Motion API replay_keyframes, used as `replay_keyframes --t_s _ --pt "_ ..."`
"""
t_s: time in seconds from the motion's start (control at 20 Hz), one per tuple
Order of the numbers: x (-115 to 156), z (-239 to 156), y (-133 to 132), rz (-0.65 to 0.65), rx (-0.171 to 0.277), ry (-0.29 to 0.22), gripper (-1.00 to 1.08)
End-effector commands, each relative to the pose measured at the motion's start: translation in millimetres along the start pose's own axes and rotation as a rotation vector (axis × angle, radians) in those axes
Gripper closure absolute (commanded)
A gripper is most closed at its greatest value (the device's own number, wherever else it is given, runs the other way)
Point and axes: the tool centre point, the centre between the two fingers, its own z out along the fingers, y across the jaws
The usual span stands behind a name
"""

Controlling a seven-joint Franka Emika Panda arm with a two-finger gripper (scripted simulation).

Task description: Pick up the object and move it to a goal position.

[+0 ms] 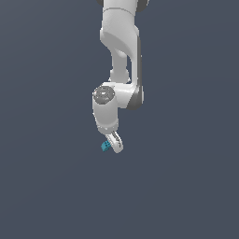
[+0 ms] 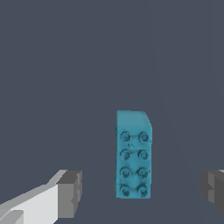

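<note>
The object, a small teal-blue toy brick (image 2: 133,157) with two rows of studs on top, lies on the dark grey floor. In the wrist view it sits between my two grey fingertips (image 2: 70,192), touching neither. My gripper (image 2: 142,190) is open and wide around it. In the exterior view the brick (image 1: 105,146) peeks out at the exterior view's left of the white fingers (image 1: 115,142), which partly hide it. The gripper (image 1: 113,145) hangs low over the floor under the white arm (image 1: 119,56).
Only the plain dark grey floor (image 1: 186,186) surrounds the arm. No goal marker or other object shows in either view.
</note>
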Motion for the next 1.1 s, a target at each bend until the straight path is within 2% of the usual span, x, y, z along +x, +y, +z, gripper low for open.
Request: replay_keyframes --t_s 0.0,0.3,0.75,1.0,1.05 --pt "0.3 1.4 0.3 0.016 0.0 0.0 -0.92" --pt "0.0 4.8 0.3 0.014 0.0 0.0 -0.92" --pt "-0.4 44.5 1.4 0.019 0.0 0.0 -0.92" --pt "0.3 51.8 0.6 0.019 0.0 0.0 -0.92" --pt "0.3 51.8 0.6 0.019 0.0 0.0 1.08"
